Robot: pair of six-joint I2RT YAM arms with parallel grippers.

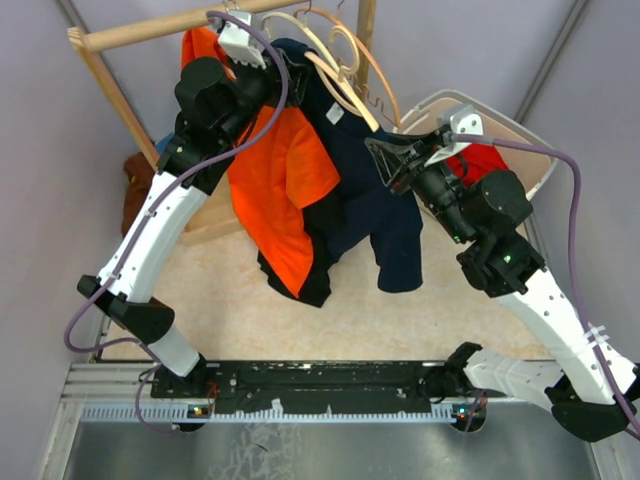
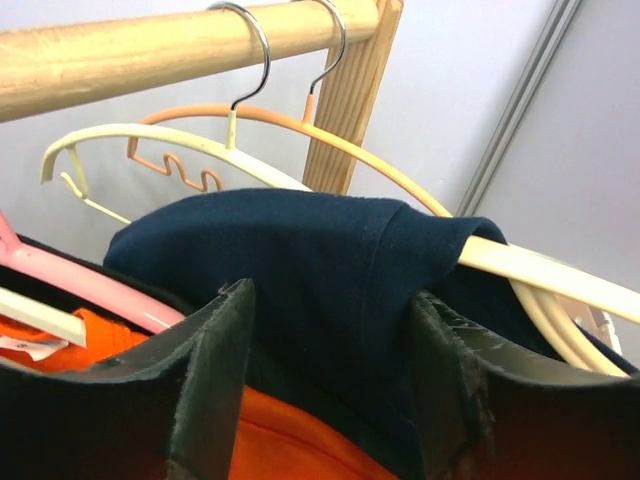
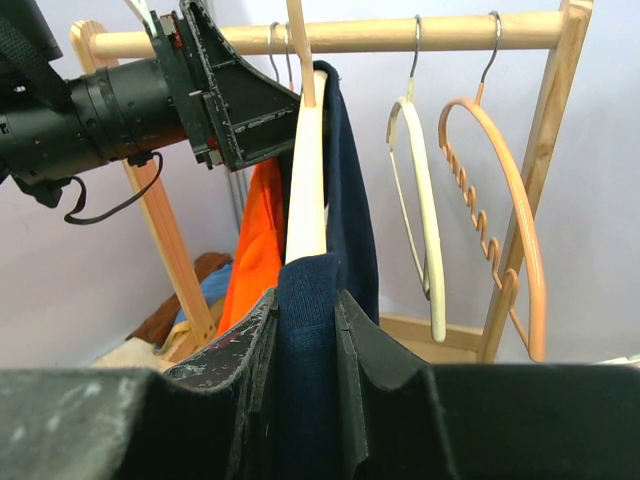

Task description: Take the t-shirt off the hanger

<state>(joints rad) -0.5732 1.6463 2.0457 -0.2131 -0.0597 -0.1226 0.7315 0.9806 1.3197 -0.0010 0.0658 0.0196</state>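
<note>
Beige table (image 1: 230, 300), lilac-grey walls (image 1: 40, 150): left gripper (image 2: 332, 300) stands spread around navy t-shirt (image 1: 360, 200), right gripper (image 3: 308, 305) pinches it.

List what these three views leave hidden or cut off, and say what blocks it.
Top view: whether the left gripper touches the navy t-shirt; black merges with dark fabric.
Right wrist view: the hanger lower down, covered by fabric pinched in the right gripper.
Top view: what the basket holds, mostly under the right arm.
Left wrist view: the pink hanger, cut by the left edge.
</note>
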